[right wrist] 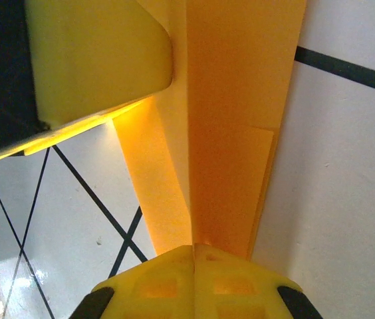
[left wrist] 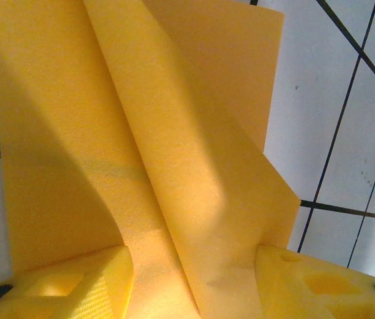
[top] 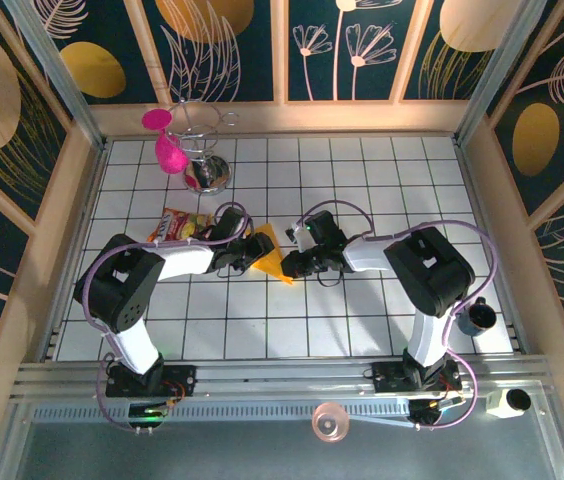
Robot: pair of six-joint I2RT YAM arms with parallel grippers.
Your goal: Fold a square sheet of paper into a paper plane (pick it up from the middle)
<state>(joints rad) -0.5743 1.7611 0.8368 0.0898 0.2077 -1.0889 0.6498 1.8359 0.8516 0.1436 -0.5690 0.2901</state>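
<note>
Paper plane (top: 274, 255) is seen at the middle of the surface (top: 362, 320). Right pincer (right wrist: 194, 249) is closed flat on its centre crease, apparently so the fold is pressed sharp. Left pincer (left wrist: 193, 256) is set half-wide astride the raised ridge, probably so it is steadied.

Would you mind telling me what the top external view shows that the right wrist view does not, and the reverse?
Top external adds the surroundings: a snack packet beside the left arm, a wire stand at the back and a dark cup near the right arm. Right wrist adds the grip: the right claw shut on a fold of the paper plane. Both share the plane and the white tiled table.
</note>
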